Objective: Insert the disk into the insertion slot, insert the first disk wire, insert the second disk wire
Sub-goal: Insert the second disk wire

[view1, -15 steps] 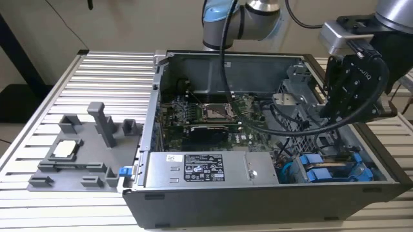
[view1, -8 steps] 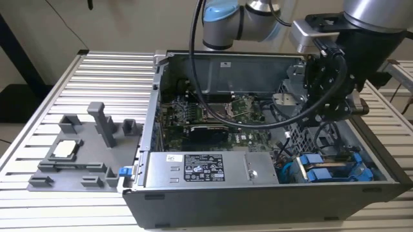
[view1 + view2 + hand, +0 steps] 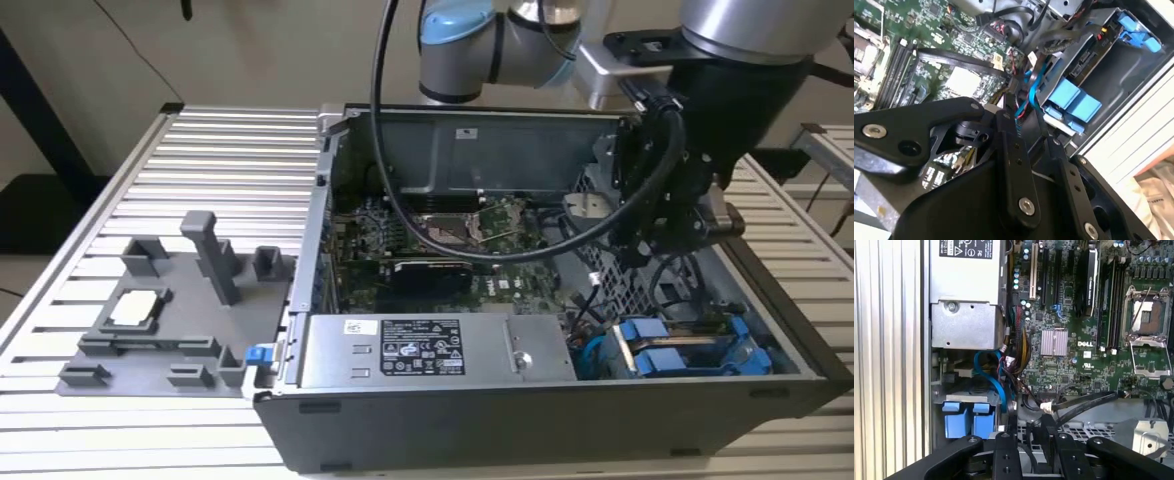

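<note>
While the disk (image 3: 687,352) sits in the slot (image 3: 601,285), the gripper (image 3: 1027,425) hangs by a black wire (image 3: 1000,389); whether it grasps cannot be told.

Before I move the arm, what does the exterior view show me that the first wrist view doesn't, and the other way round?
Exterior view: the grey fixture tray at the exterior view's left of the case, and the arm reaching down into the case.
First wrist view: the blue cable curling beside the disk, the small heatsink, and the white connector close to the gripper.
Shared: the disk in its blue frame, lying in the insertion slot, the labelled power-supply box next to it, and the motherboard.
</note>
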Tool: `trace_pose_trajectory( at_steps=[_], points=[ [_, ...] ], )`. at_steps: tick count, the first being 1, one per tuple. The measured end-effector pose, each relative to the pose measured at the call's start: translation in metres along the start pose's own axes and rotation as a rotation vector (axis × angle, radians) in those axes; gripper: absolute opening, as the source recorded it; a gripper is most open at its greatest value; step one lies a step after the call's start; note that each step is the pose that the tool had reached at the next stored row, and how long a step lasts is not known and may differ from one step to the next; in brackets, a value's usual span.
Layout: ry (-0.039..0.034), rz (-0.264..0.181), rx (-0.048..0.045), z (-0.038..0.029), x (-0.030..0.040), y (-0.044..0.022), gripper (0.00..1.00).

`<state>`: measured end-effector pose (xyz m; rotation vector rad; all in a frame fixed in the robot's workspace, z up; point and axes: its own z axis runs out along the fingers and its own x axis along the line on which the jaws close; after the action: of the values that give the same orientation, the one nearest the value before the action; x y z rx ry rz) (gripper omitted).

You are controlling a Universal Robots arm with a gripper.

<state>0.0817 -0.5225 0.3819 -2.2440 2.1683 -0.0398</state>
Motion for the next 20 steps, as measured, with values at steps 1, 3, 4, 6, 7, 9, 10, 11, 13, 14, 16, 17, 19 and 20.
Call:
trace_pose_trajectory(
  at_steps=[1, 3, 4, 6, 7, 9, 10, 11, 13, 14, 16, 17, 19, 20],
  points=[
    [0.0110, -0.001, 0.0037, 0.0002, -0.0013, 0.0010, 0.33],
    [0.0283, -0.003, 0.0142, 0.0010, -0.0049, 0.0027, 0.33],
    [0.0338, -0.004, 0.0210, 0.0016, -0.0070, 0.0031, 0.33],
    [0.0410, -0.007, 0.0364, 0.0029, -0.0121, 0.0037, 0.33],
    [0.0460, -0.009, 0.0433, 0.0033, -0.0141, 0.0042, 0.33],
    [0.0646, -0.011, 0.0502, 0.0041, -0.0170, 0.0065, 0.33],
    [0.0750, -0.012, 0.0529, 0.0045, -0.0186, 0.0075, 0.33],
    [0.0845, -0.013, 0.0558, 0.0050, -0.0204, 0.0083, 0.33],
    [0.0983, -0.015, 0.0643, 0.0061, -0.0250, 0.0095, 0.33],
    [0.1037, -0.016, 0.0696, 0.0067, -0.0277, 0.0099, 0.33],
    [0.1113, -0.017, 0.0797, 0.0083, -0.0323, 0.0104, 0.33],
    [0.1155, -0.018, 0.0830, 0.0091, -0.0338, 0.0105, 0.33],
    [0.1328, -0.020, 0.0844, 0.0103, -0.0352, 0.0108, 0.33],
    [0.1436, -0.021, 0.0851, 0.0107, -0.0354, 0.0110, 0.33]
  ],
)
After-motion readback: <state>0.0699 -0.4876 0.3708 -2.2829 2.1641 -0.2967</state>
